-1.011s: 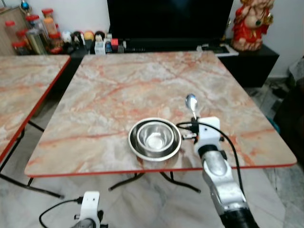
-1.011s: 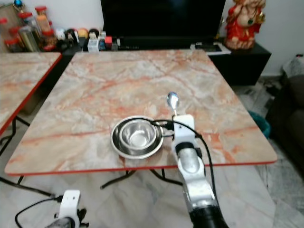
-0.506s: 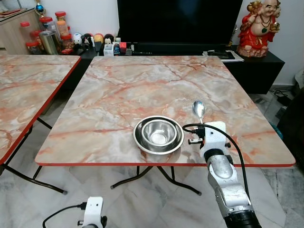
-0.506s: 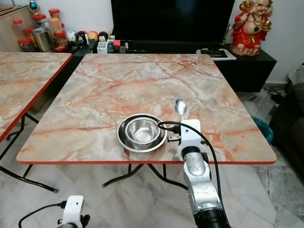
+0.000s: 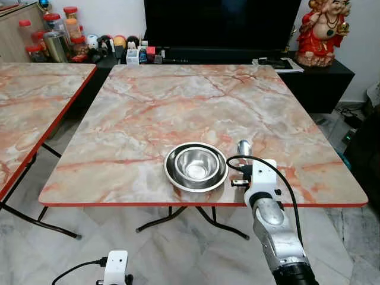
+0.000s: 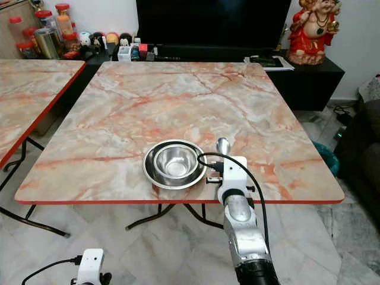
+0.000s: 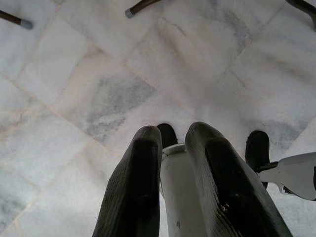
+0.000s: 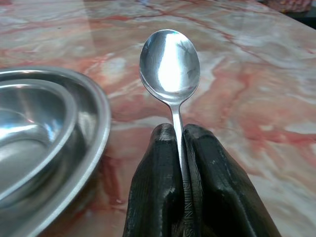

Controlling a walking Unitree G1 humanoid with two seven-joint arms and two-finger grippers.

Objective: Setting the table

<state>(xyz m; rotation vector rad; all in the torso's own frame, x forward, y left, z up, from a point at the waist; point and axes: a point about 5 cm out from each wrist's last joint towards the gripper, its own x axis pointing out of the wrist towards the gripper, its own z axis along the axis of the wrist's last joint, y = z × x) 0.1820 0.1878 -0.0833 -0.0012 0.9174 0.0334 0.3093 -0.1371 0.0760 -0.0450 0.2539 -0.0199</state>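
The right gripper was out over the near edge of the marble table, and its two black fingers were pinched tight on the handle of a steel spoon. The spoon's bowl stuck out beyond the fingertips, face up and catching the light, pointing away from the robot toward the far side of the table. In the head views the spoon poked out just ahead of the white wrist housing, low over the tabletop (whether it touched the marble could not be told).

Just to the gripper's left sat a steel bowl nested inside a wider steel plate, both resting on the table near its front edge. The plate's rim came close to the gripper's fingers in the wrist view, beside them but apart.

The left gripper hung low beside the robot, pointing down at the pale marble floor. Its fingers stood slightly apart, a narrow gap, with nothing between them.

Far beyond the spoon's tip, past the table's back edge, a black television stood on a low dark cabinet, with a red and gold figurine off to the right of it and a cluster of jars to the left. A second marble table stood well off to the left.
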